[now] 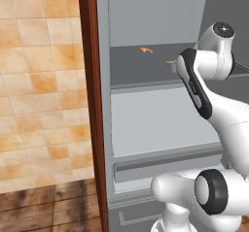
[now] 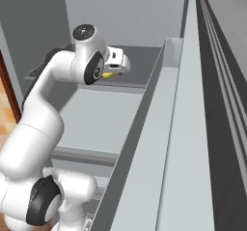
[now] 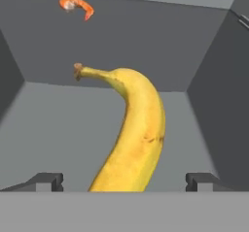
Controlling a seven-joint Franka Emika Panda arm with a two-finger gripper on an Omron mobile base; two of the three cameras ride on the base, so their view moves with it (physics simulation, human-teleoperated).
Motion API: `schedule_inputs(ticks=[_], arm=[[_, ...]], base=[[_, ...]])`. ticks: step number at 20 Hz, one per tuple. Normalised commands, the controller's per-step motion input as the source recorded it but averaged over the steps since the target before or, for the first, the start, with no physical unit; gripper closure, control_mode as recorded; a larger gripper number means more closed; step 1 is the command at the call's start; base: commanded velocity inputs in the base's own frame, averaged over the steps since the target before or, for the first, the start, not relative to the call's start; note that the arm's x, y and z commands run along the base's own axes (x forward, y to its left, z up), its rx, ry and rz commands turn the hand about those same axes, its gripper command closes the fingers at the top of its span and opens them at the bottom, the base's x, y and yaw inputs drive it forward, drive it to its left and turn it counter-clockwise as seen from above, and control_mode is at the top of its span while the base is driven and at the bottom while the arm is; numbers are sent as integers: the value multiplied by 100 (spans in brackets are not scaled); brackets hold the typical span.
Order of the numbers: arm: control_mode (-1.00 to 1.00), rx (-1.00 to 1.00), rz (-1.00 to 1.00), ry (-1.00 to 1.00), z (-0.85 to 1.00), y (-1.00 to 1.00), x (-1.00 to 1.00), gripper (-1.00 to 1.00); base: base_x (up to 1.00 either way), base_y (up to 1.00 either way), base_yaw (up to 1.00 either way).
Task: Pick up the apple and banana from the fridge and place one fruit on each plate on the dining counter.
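The yellow banana [image 3: 133, 129] lies on a dark shelf inside the open grey fridge [image 1: 160, 119], its brown stem pointing away from me. My gripper [image 3: 124, 181] is open, with one dark fingertip [image 3: 46, 181] on each side of the banana's near end and a gap to both. From the right base view, the hand reaches into the shelf, and a bit of the banana [image 2: 110, 74] shows below it. The banana's tip [image 1: 169, 62] peeks out past the arm in the left base view. The apple, the plates and the dining counter are out of view.
A small orange item [image 3: 77, 5] lies at the back left of the same shelf [image 1: 146, 50]. The shelf's side walls close in on both sides. The open fridge door [image 2: 183, 128] with its bins stands to the arm's right. A brown wooden panel [image 1: 90, 105] borders the fridge on the left.
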Motion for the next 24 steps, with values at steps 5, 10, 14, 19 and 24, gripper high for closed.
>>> schedule_inputs(ticks=[5,10,14,19,24], arm=[[-100,1,-2,0,-16,-10,19,-100],[-100,0,0,-1,-24,0,0,100],[-100,0,0,-5,-22,0,0,100],[-100,0,0,-12,-11,0,-25,100],[-100,2,-6,-3,17,0,-70,100]], base=[[0,0,0],[0,0,0],[0,0,0],[0,0,0],[0,0,0]])
